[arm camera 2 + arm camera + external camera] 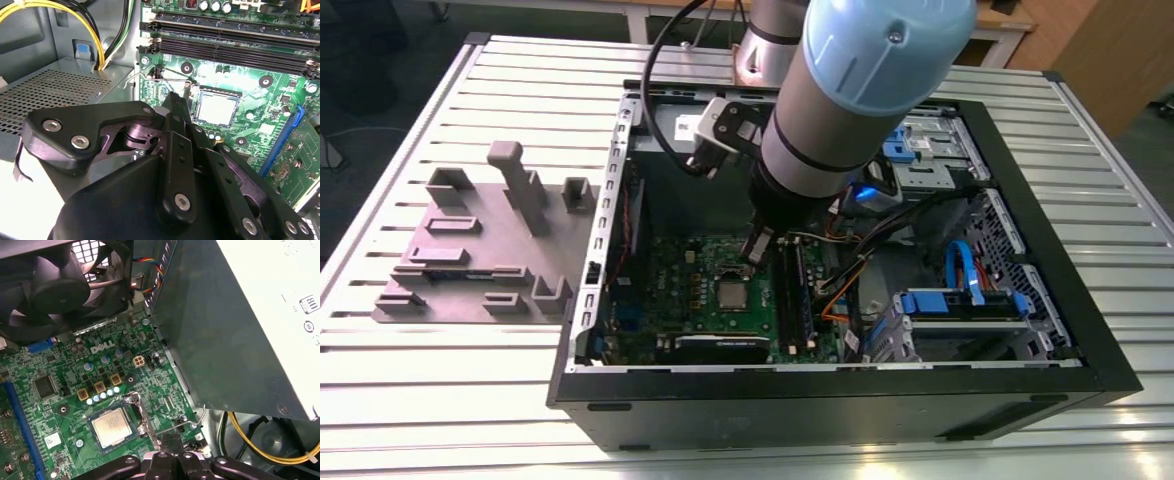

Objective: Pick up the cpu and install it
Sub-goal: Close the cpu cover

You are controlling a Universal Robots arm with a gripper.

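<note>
Presently the cpu [112,426] lies flat in its socket on the green motherboard [678,300], inside the open computer case [854,420]. The gripper [757,247] hangs above the board just beside the socket, toward the exterior view's right, close to the thin wire lever [192,419]. Its fingers look pressed together with nothing between them. Judgement: the chip is light, stiff and thin, with a smooth, likely slippery metal top and a fragile underside. Best pinched by two opposite edges at the pale rim and kept level.
</note>
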